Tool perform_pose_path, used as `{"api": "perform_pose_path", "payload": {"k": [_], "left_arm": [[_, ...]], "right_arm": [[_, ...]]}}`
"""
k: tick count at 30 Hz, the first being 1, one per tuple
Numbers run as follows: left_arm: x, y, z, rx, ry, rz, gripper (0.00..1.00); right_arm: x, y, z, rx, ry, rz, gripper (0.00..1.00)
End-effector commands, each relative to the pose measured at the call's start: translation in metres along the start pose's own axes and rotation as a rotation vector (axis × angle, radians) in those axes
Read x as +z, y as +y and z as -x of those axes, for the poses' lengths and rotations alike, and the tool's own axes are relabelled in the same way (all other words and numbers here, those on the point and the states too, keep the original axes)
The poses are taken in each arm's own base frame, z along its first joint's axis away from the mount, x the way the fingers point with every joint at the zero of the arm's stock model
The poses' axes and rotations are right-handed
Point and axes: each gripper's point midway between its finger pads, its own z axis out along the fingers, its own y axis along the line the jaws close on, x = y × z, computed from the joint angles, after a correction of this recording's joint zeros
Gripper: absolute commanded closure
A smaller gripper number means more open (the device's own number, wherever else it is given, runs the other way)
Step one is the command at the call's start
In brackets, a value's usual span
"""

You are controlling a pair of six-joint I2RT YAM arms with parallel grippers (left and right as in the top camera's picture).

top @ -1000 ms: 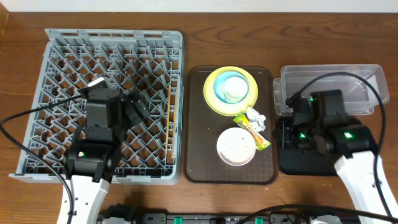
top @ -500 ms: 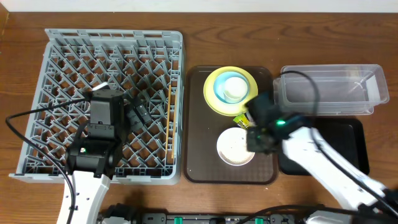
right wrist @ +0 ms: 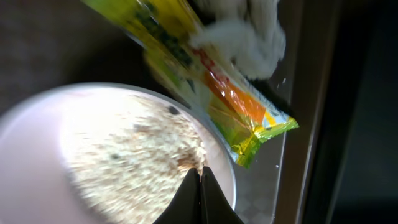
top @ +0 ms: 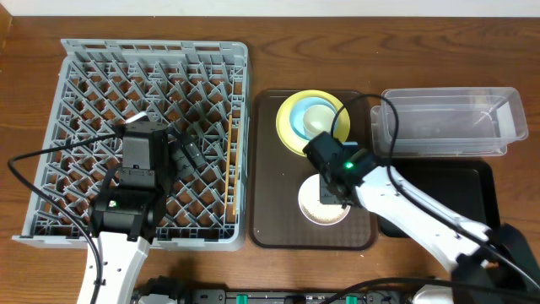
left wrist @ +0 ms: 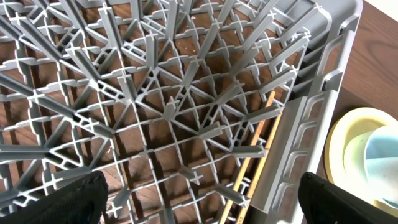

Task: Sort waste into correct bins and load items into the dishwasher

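Evenly bright overhead view, soft shadows; right wrist view dim, white bowl (right wrist: 93, 155) blurred, overexposed

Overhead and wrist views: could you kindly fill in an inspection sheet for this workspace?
Surface: wooden table, with a brown tray in the middle.
Job's things: dish rack holds chopsticks along its right side; yellow plate carries blue bowl with white cup inside; white bowl, snack wrapper and paper scrap lie on the brown tray; clear tub and black tray sit at right.
Clutter: nothing seen.
End effectors: left end effector open above the rack; right end effector shut at the white bowl's rim, holding nothing.
Cables: black cable loops off the left arm; another arcs over the clear tub.
Surroundings: pale wall strip behind the table.
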Motion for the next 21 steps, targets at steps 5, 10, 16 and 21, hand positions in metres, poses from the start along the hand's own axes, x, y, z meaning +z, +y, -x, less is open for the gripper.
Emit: {"api": "perform_pose_path", "payload": {"k": [5, 10, 16, 21], "left_arm": [[0.001, 0.002, -0.002, -0.01, 0.006, 0.009, 0.02], [0.001, 0.002, -0.002, -0.01, 0.006, 0.009, 0.01], [0.001, 0.002, -0.002, -0.01, 0.006, 0.009, 0.02], [0.001, 0.002, -0.002, -0.01, 0.006, 0.009, 0.02]], "right_arm": [[-0.046, -0.027, 0.033, -0.035, -0.171, -0.087, 0.99], [-0.035, -0.057, 0.037, 0.033, -0.154, -0.167, 0.99], [-0.016, -0.076, 0.022, 0.114, -0.047, -0.142, 0.98], [-0.011, -0.074, 0.015, 0.121, -0.015, -0.119, 0.99]]}}
